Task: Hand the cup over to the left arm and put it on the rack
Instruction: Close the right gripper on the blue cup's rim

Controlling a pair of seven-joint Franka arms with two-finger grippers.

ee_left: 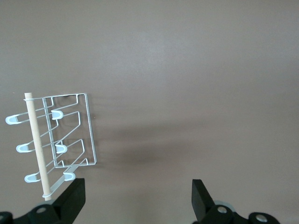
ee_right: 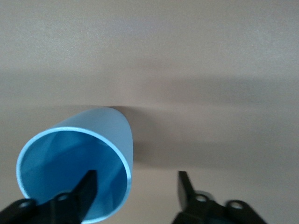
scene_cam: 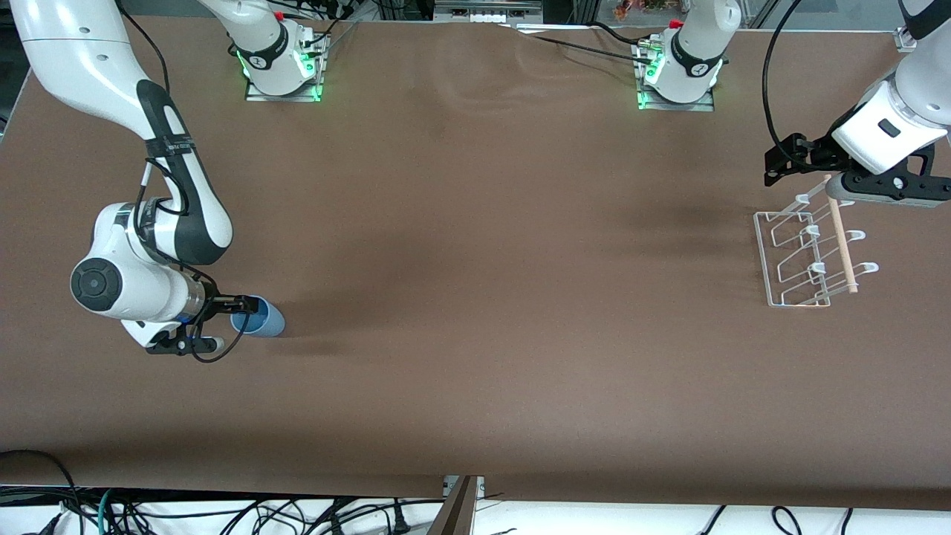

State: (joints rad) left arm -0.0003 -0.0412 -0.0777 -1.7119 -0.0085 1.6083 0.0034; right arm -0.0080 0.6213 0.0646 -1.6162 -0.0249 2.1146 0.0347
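The light-blue cup [scene_cam: 260, 317] stands upright on the table near the right arm's end, its mouth toward my right gripper [scene_cam: 226, 323]. In the right wrist view the cup [ee_right: 100, 135] shows its open mouth. My right gripper [ee_right: 135, 184] is open, with one finger inside the mouth and the other outside, not closed on the wall. My left gripper [scene_cam: 780, 160] is open and empty, in the air beside the white wire rack [scene_cam: 799, 256] at the left arm's end. The rack [ee_left: 86, 128] also shows in the left wrist view, ahead of the left gripper [ee_left: 138, 198].
A light wooden dowel [scene_cam: 842, 234] lies across the rack's prongs and also shows in the left wrist view [ee_left: 38, 149]. The two arm bases [scene_cam: 282, 56] stand along the table edge farthest from the front camera. Brown table [scene_cam: 483, 297] lies between cup and rack.
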